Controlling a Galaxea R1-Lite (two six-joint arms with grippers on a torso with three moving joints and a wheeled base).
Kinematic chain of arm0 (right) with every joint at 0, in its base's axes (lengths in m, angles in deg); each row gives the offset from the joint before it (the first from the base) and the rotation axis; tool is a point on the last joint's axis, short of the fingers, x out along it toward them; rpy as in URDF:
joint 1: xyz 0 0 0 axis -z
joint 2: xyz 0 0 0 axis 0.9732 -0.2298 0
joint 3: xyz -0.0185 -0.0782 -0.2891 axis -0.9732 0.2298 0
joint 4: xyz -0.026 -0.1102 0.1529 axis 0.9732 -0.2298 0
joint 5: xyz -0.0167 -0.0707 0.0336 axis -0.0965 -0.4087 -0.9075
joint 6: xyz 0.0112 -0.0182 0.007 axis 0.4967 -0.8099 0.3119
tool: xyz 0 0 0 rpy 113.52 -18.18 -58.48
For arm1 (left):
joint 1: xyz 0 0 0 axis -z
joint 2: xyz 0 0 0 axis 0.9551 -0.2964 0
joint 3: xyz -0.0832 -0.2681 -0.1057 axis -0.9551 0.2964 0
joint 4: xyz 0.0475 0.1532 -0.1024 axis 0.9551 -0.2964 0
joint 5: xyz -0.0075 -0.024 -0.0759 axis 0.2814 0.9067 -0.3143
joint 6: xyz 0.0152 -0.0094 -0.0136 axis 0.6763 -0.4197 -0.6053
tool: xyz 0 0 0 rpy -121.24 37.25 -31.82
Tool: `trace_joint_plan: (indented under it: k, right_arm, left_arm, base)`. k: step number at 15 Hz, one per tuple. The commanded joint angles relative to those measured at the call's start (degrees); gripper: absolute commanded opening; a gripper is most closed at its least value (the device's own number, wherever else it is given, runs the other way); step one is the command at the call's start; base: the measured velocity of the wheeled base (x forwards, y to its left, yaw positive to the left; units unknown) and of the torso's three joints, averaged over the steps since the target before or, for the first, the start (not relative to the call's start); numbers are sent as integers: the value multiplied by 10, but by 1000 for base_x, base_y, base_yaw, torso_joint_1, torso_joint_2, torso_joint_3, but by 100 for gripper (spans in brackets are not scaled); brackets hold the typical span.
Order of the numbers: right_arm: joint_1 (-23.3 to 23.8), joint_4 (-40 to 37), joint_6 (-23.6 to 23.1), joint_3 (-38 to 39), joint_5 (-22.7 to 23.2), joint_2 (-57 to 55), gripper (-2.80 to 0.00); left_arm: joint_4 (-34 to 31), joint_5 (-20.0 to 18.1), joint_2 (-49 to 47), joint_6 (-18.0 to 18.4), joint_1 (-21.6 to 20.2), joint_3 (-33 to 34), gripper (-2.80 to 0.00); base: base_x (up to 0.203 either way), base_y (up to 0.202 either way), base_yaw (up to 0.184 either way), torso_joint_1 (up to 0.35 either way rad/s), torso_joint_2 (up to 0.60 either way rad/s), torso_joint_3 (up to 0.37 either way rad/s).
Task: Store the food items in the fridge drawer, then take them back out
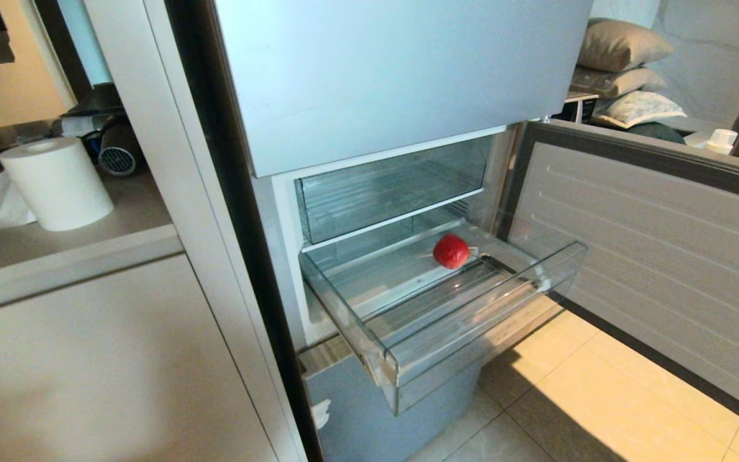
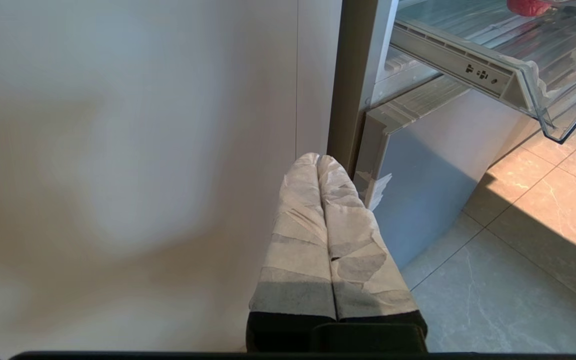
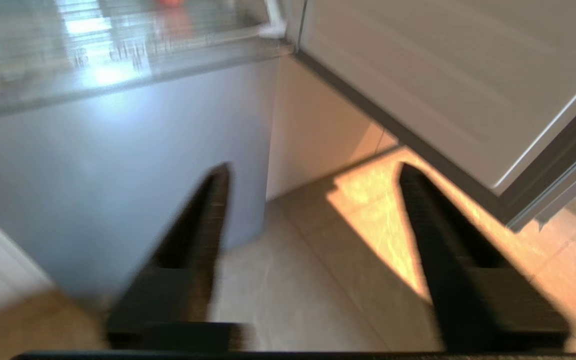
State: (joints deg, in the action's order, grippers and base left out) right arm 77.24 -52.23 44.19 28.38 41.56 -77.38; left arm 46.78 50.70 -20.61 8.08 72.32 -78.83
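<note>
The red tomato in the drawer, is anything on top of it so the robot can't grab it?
No. The tomato lies alone in the pulled-out fridge drawer, uncovered. The right gripper is open, low by the floor, holding nothing.

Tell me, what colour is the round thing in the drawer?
Red. The food item shows best in the head view.

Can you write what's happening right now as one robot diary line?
fridge drawer: pulled out | tomato: one inside | left end effector: shut, parked low | right end effector: open, empty, below drawer
</note>
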Motion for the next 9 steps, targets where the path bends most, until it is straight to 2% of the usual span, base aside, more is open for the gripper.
trace_joint_plan:
  k: [1, 9]
  right_arm:
    - [0, -4, 3, 3, 0, 29, -280]
    - [0, -4, 1, 3, 0, 29, -280]
  left_arm:
    - [0, 0, 0, 1, 0, 0, -280]
    - [0, 0, 0, 0, 0, 0, -280]
  base:
    - [0, 0, 0, 0, 0, 0]
    - [0, 0, 0, 0, 0, 0]
